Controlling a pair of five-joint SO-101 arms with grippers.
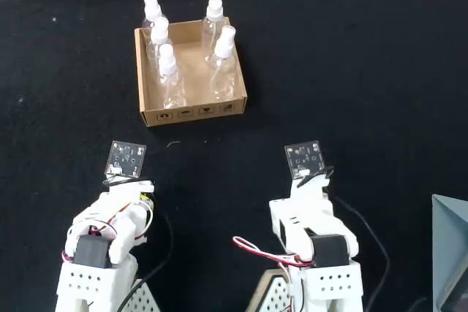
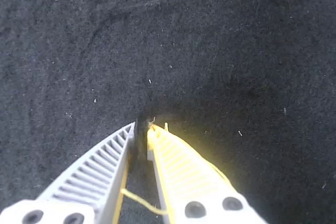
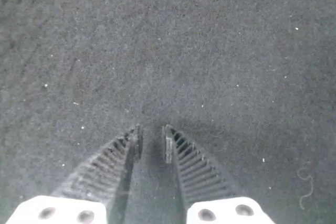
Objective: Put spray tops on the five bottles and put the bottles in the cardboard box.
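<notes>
Five clear bottles, each with a white spray top already fitted, stood upright in the cardboard box. Three were lined up along one side wall and two along the other, with bare cardboard floor between the rows. The rear bottle of the three-bottle row showed its top above the back rim. Its base was hidden behind its neighbour, so it was probably inside the box, though that could not be told for certain. The box sat on the black cloth toward the far side of the table, well apart from both arms. The left arm and the right arm were folded low at the near edge, side by side, each with its wrist camera board pointing toward the box. The left gripper hung just over bare cloth with its pale finger and yellow finger drawn almost together, only a thin dark slit between the tips and nothing held. The right gripper was likewise over bare cloth, its ribbed fingers all but closed with a narrow gap at the tips, also gripping nothing. A grey angular object stood at the table's near edge beyond the right arm.
</notes>
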